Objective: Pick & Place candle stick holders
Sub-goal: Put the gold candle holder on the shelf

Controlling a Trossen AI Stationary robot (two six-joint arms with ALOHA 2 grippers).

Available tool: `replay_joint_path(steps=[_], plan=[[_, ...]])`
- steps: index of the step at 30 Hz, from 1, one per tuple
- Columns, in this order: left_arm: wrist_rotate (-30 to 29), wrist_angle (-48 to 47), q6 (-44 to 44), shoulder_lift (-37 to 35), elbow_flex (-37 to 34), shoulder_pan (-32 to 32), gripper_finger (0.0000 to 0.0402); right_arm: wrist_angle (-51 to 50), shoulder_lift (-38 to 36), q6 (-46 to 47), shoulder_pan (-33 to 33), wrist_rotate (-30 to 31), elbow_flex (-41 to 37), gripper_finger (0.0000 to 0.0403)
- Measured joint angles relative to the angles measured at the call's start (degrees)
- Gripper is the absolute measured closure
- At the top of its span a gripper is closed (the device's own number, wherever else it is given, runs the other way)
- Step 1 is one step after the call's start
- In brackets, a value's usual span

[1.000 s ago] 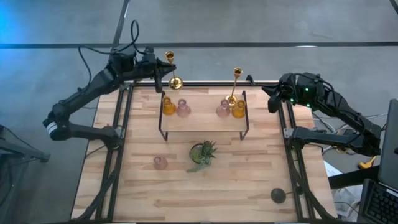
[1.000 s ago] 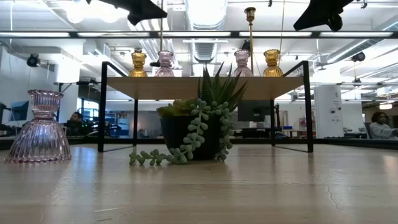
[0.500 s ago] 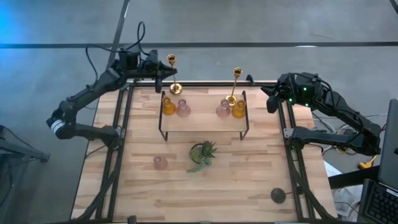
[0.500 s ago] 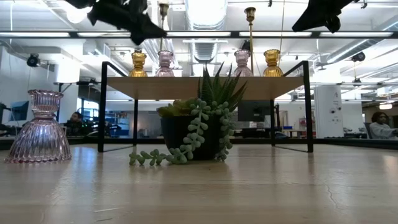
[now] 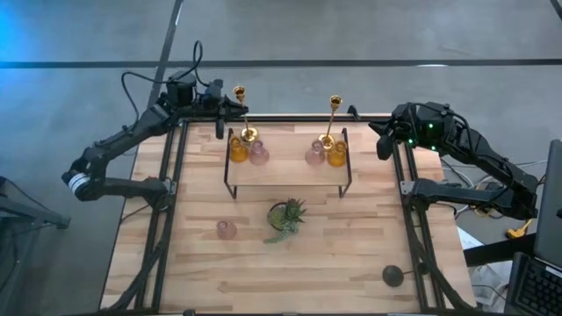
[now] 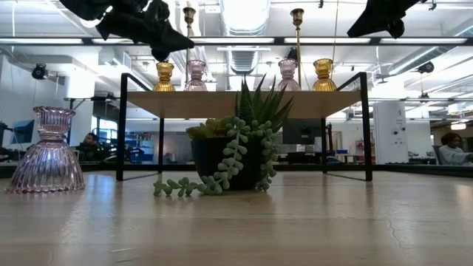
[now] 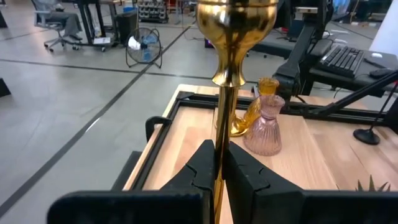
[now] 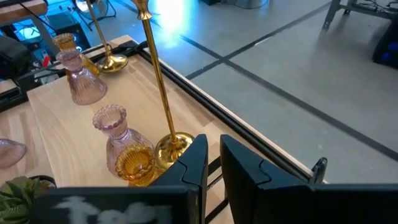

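My left gripper is shut on a gold candle stick holder, which stands upright with its round base at the far left corner of a small raised shelf. Whether the base touches the shelf I cannot tell. The shelf carries a second gold candle stick holder, two amber glass holders and two pink ones. Another pink holder sits on the table. My right gripper waits shut past the table's far right corner. My left gripper pinches the gold holder's thin stem between its two fingers, below the cup and in the stem's upper half. The fingers come in about level from the table's far left and lie across the stem. The holder stays upright.
A small potted green plant stands on the table in front of the shelf. A dark round object is near the front right. Black frame rails run along the table's left and right sides.
My left gripper has come down and toward the near edge with the gold holder, staying shut on it. The holder's base has gone from beyond the shelf's far edge to its far left corner, the stick staying upright.
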Motion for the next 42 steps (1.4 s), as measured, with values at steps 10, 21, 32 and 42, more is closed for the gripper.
replay_joint_path(steps=[10, 21, 32, 42], plan=[[1.7, 0.9, 0.5, 0.0, -2.7, 0.0, 0.0382, 0.0, 0.0, 0.1, 0.0, 0.0, 0.0, 0.0365], [2.7, 1.5, 2.0, 0.0, -3.2, 0.0, 0.0382, 0.0, 0.0, 0.2, 0.0, 0.0, 0.0, 0.0365], [2.7, 1.5, 2.0, 0.0, -3.2, 0.0, 0.0382, 0.0, 0.0, 0.1, 0.0, 0.0, 0.0, 0.0365], [3.4, 1.5, 1.1, 0.0, -3.2, 0.0, 0.0334, 0.0, 0.0, 0.1, 0.0, 0.0, 0.0, 0.0365]])
